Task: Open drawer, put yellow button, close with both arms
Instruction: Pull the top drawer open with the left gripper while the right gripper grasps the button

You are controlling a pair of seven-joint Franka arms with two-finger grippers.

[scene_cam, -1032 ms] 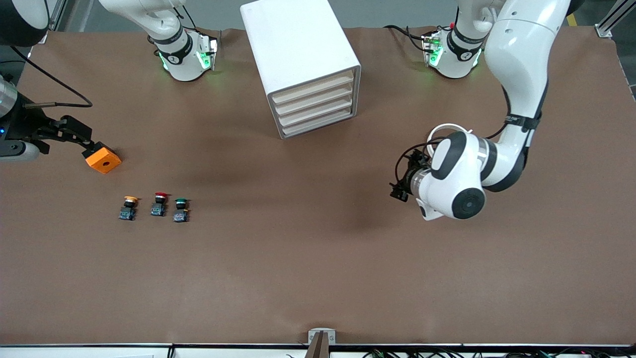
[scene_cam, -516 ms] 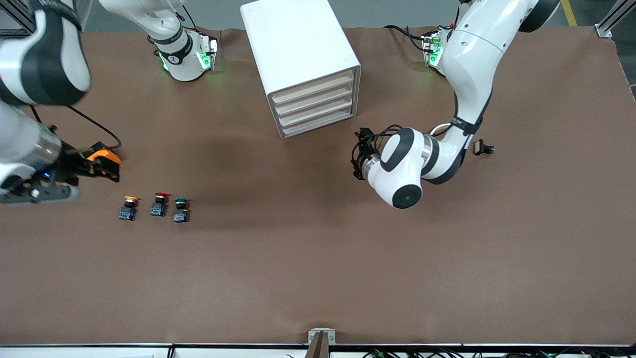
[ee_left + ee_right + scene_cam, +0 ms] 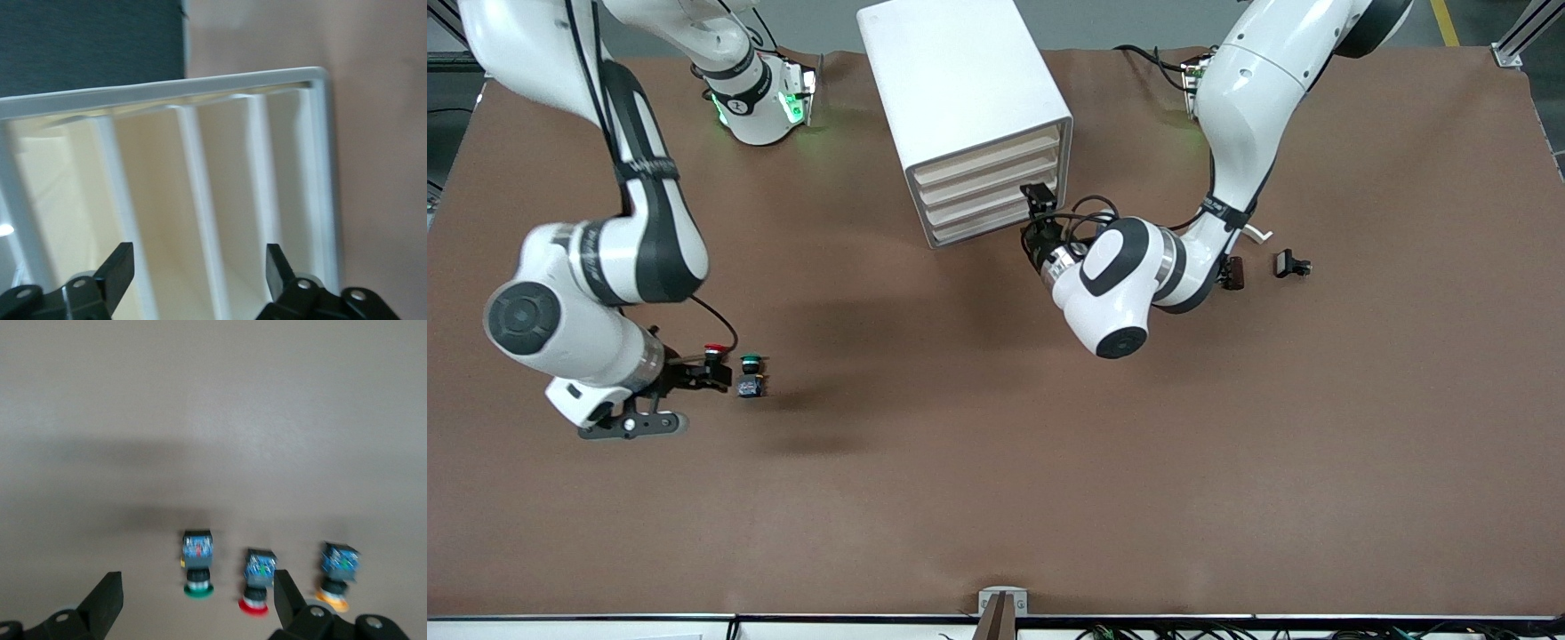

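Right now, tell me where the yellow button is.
The yellow button sits on the table toward the right arm's end, last in a row beside the red button, with the open right gripper over that row.

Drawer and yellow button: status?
Left end effector open at the cabinet front, drawer shut. Right end effector open over the buttons, yellow button untouched. Nothing blocking.

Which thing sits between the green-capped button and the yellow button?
The red-capped button stands between the green-capped button and the yellow button, all in one row. The right wrist view shows this; the right arm hides part of the row from the front.
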